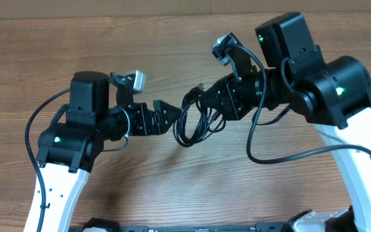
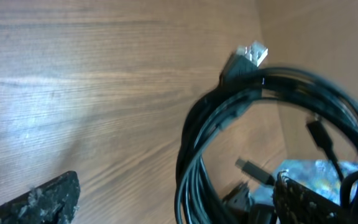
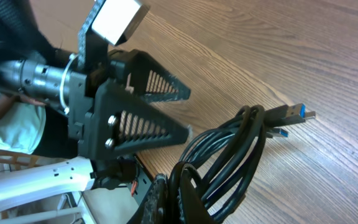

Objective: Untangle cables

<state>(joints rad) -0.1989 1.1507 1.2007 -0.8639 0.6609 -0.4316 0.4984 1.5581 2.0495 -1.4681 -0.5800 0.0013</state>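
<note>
The right gripper (image 1: 201,103), jaws closed on the coiled cables (image 1: 195,129) at the middle of the counter (image 1: 76,38), seems to anchor the bundle so the left gripper (image 1: 172,115), jaws spread wide beside it, can pick out a strand.

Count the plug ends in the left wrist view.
3: a silvery plug atop the coil, a grey-tipped plug inside it, a small black plug at right. Others may be hidden.

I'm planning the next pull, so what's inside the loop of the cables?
The cables ring wooden table, two loose plug ends, something shiny and silvery-blue, and gripper fingers. Where the right gripper clamps the bundle, the strands are covered.
</note>
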